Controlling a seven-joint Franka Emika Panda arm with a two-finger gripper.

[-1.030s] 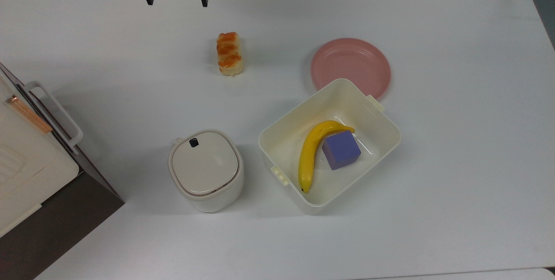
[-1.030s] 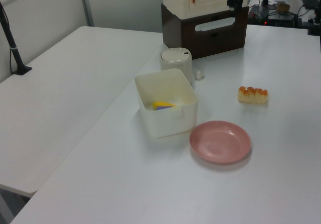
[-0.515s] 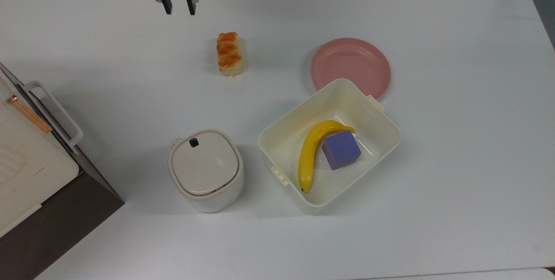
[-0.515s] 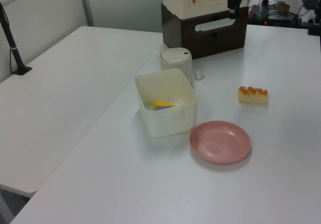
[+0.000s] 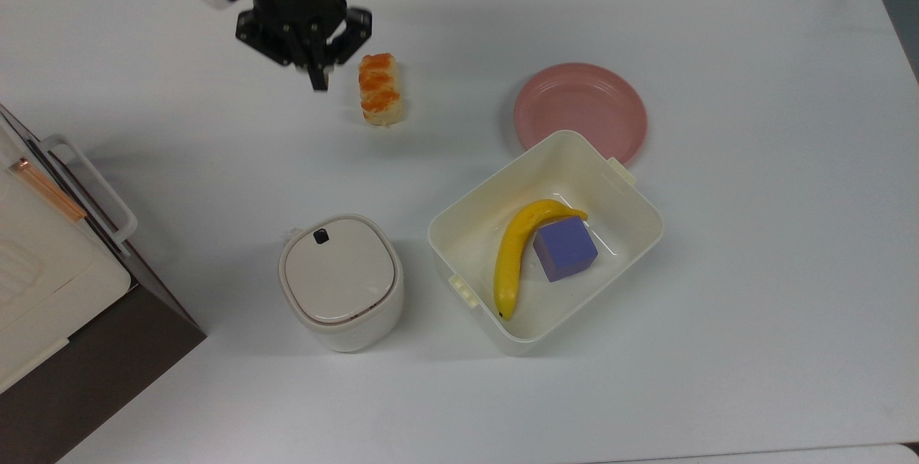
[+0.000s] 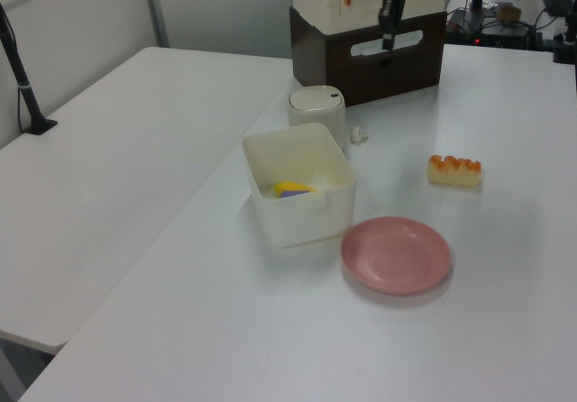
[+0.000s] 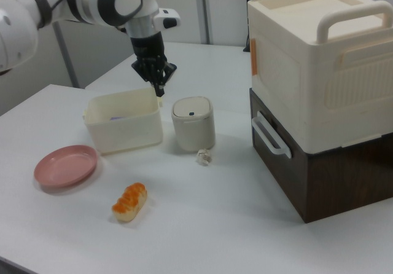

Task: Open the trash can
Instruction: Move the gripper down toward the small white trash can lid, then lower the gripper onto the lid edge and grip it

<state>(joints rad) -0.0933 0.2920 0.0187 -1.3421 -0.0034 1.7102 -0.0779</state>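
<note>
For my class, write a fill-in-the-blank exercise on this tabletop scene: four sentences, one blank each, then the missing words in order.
1. The lid of the trash can is ______.
2. In the tub, a banana lies beside a purple ______.
3. The pink plate has ______ on it.
4. In the top view, the gripper hangs just to the left of the ______.

Missing words: closed; cube; nothing; bread

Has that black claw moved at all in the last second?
Yes. In the top view the claw has come away from the table's top edge toward the trash can, and now sits just left of the pastry.
</note>
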